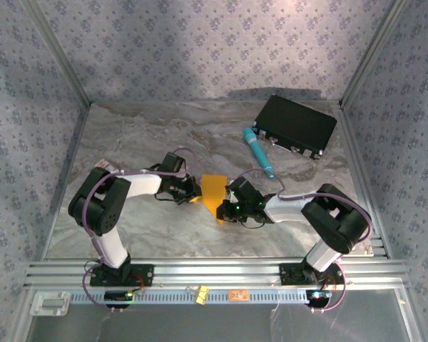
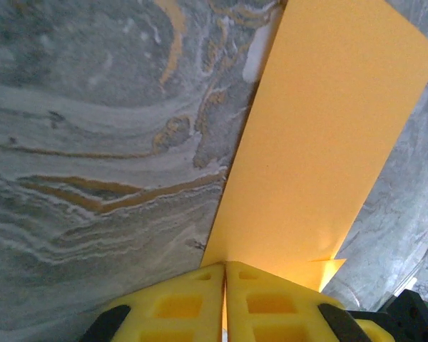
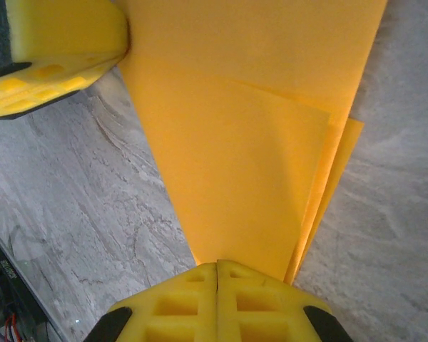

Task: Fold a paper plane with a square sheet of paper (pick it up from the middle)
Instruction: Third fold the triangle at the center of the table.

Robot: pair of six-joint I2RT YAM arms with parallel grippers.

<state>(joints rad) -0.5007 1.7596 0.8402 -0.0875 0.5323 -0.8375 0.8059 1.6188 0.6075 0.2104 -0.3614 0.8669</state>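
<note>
The square sheet of paper (image 1: 213, 191) is bright orange-yellow and folded into a layered wedge, a rough paper plane shape, at the table's middle. My left gripper (image 1: 194, 191) is shut on its left edge. In the left wrist view the yellow fingertips (image 2: 200, 292) of the left gripper (image 2: 225, 265) pinch the paper (image 2: 321, 142), which stretches away up and to the right. My right gripper (image 1: 230, 207) is shut on the narrow lower end. The right wrist view has that gripper (image 3: 217, 265) clamping the layered paper (image 3: 250, 142), with the left gripper's fingers (image 3: 57, 43) at top left.
A teal pen-like cylinder (image 1: 258, 151) lies behind the paper, right of centre. A black box (image 1: 295, 125) sits at the back right. A small white-and-red card (image 1: 103, 166) lies at the left edge. Metal posts and patterned walls enclose the marble table (image 1: 150, 135).
</note>
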